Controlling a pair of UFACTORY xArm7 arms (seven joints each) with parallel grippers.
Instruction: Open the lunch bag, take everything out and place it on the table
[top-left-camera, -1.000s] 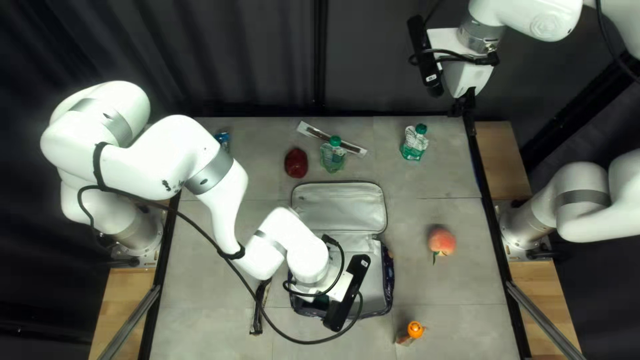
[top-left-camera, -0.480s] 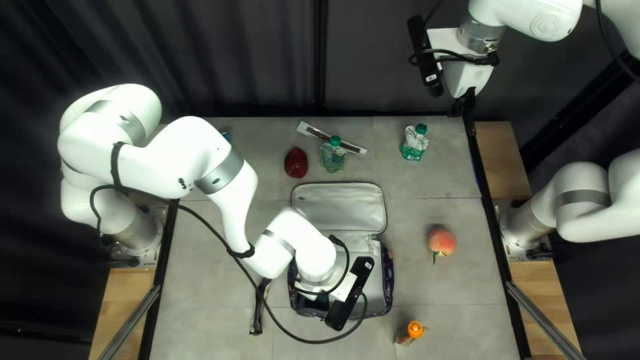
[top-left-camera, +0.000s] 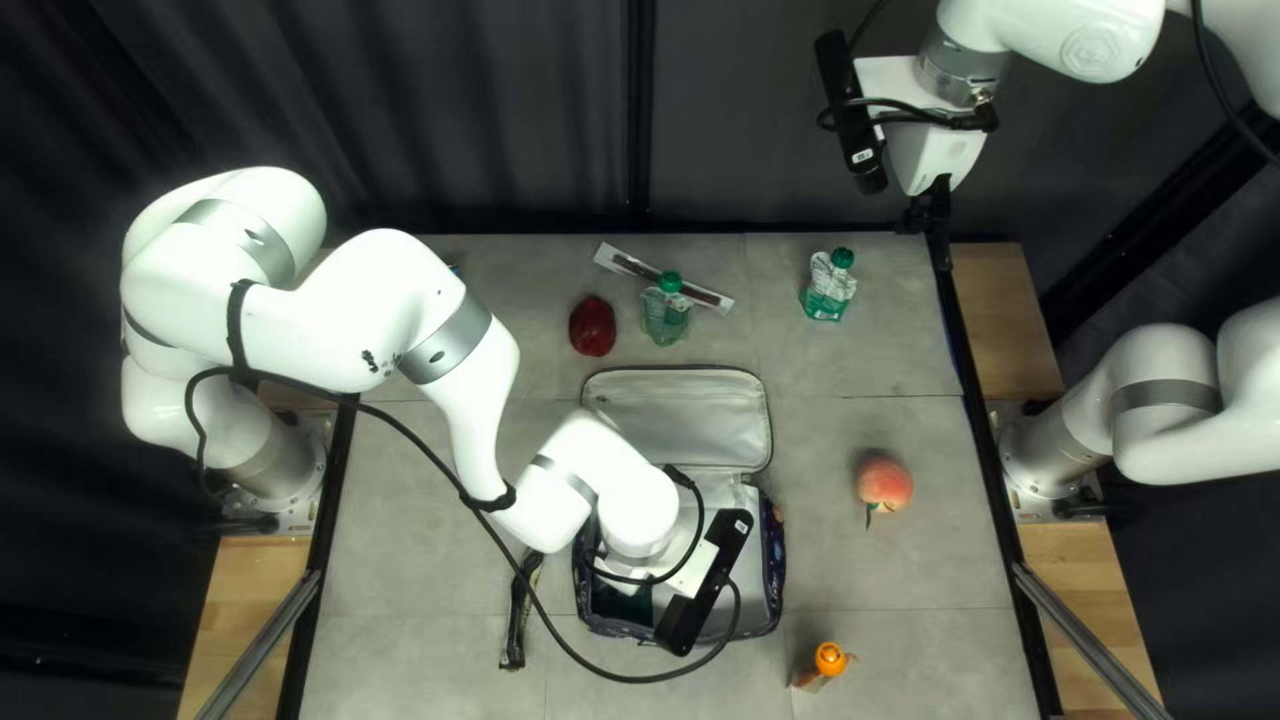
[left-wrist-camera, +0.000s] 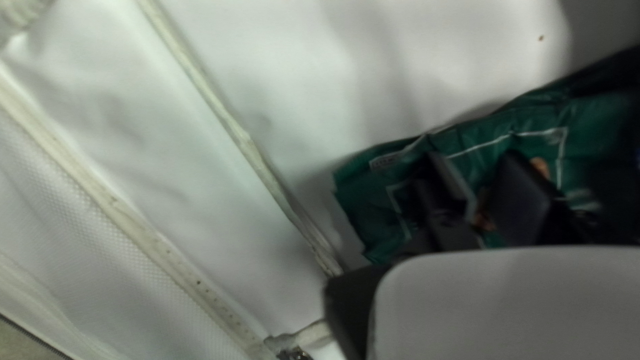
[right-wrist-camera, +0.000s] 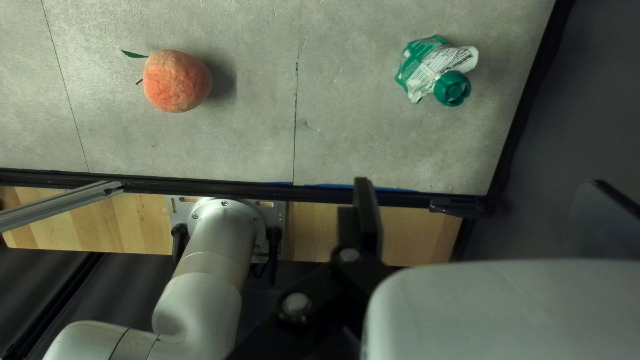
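While the left arm (top-left-camera: 400, 330) is bending over the table (top-left-camera: 420, 580) from the left of the lunch bag (top-left-camera: 775, 560), the left gripper (left-wrist-camera: 475, 192) is reaching down inside that bag. In the left wrist view both of its black fingers are pressing on a green packet (left-wrist-camera: 375, 200) from two sides, so the gripper is clenching this packet. The packet is lying against the white lining (left-wrist-camera: 350, 75) in a corner of the bag, and I cannot tell whether it is touching the bottom.

The bag is standing at the near middle of the top left view, and its silver lid (top-left-camera: 680, 415) is lying open flat behind it. Just left of the bag a black strap (top-left-camera: 515, 610) is lying. Behind the lid, toward its left, a dark red fruit (top-left-camera: 592, 325) is resting. Next to the fruit a pouch with a green cap (top-left-camera: 665, 312) is lying against a long stick in a clear wrapper (top-left-camera: 690, 290). Further right behind the bag a second green-capped pouch (top-left-camera: 828, 286) is lying alone.

To the right of the bag, well apart, a peach (top-left-camera: 884, 483) is resting. Near the bag's front right corner a small pouch with an orange cap (top-left-camera: 825, 662) is lying. The right arm (top-left-camera: 1150, 410) is hanging high, far behind and right of the bag. The right gripper (right-wrist-camera: 480, 200) is holding its fingers wide apart and is grasping nothing.
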